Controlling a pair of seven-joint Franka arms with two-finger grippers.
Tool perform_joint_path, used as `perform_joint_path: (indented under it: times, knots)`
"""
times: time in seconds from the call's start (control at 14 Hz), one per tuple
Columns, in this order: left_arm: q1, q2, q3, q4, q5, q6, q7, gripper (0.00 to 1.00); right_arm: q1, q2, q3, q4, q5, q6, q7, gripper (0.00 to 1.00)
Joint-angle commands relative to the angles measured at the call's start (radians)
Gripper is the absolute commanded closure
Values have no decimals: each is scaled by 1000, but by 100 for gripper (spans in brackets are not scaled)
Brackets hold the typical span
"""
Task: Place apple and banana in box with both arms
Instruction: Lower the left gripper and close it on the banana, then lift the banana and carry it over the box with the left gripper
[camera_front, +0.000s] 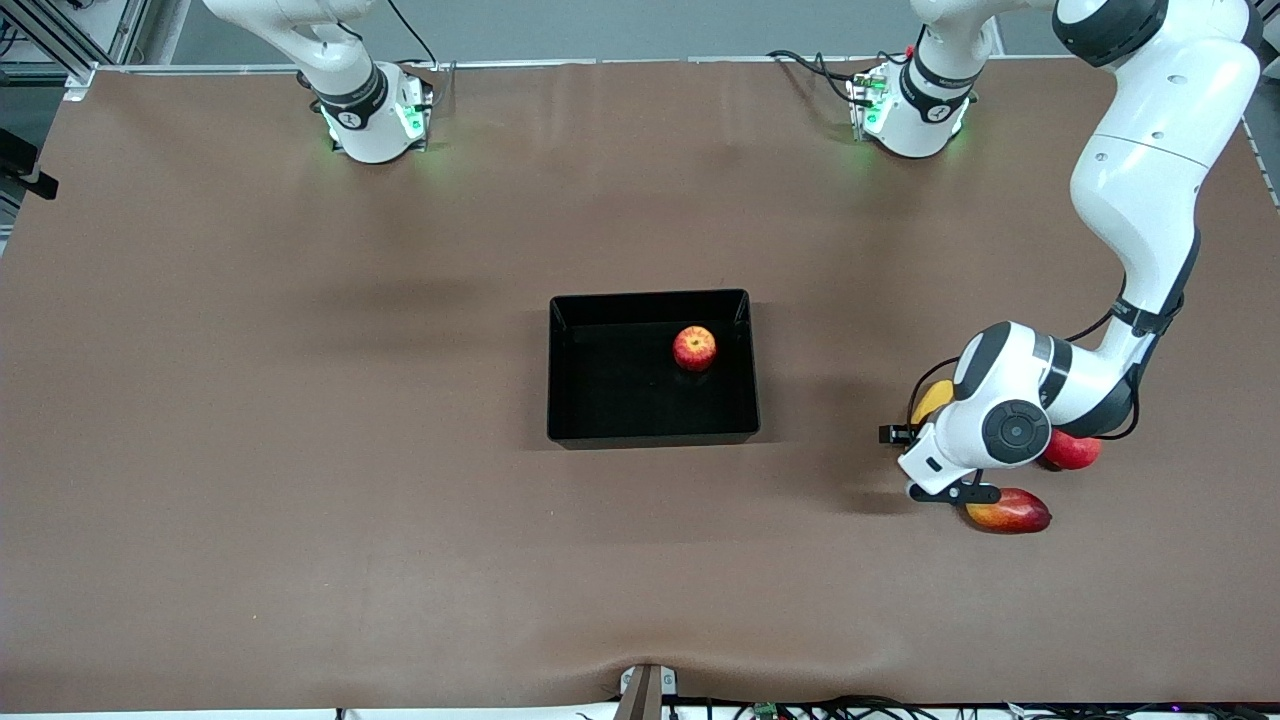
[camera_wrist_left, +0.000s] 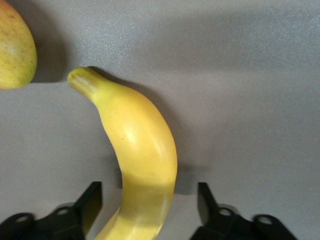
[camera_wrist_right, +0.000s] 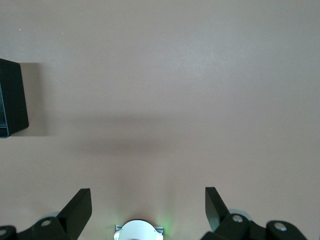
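Observation:
The apple (camera_front: 694, 347) lies inside the black box (camera_front: 650, 298) at mid-table, toward the corner nearest the left arm's base. The yellow banana (camera_wrist_left: 140, 150) lies on the table toward the left arm's end; in the front view only its tip (camera_front: 932, 398) shows from under the left arm's hand (camera_front: 960, 440). My left gripper (camera_wrist_left: 150, 197) is down astride the banana, open, with a gap between each finger and the peel. My right gripper (camera_wrist_right: 148, 200) is open and holds nothing, up over bare table above its own base (camera_wrist_right: 138, 231); a corner of the box (camera_wrist_right: 11, 100) shows in its wrist view.
A red-yellow mango (camera_front: 1008, 511) lies just nearer the front camera than the left hand and shows beside the banana's stem in the left wrist view (camera_wrist_left: 15, 50). A round red fruit (camera_front: 1072, 450) sits partly under the left forearm.

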Motion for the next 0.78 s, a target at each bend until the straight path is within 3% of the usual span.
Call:
perform_joint_path:
  times: [0.0, 0.28, 0.5, 0.71]
  knots:
    - [12, -42, -12, -22, 21, -14, -5, 100, -20, 6, 10, 18, -10, -15, -18, 0]
    - [10, -104, -46, -13, 6, -70, -20, 100, -20, 6, 10, 18, -9, -13, -18, 0]
    - [7, -146, -111, 1, 4, -130, -60, 100, -20, 6, 10, 18, -9, -13, -18, 0]
    - [-7, -168, -183, 85, -4, -219, -120, 100, -20, 6, 10, 18, -9, -13, -18, 0]
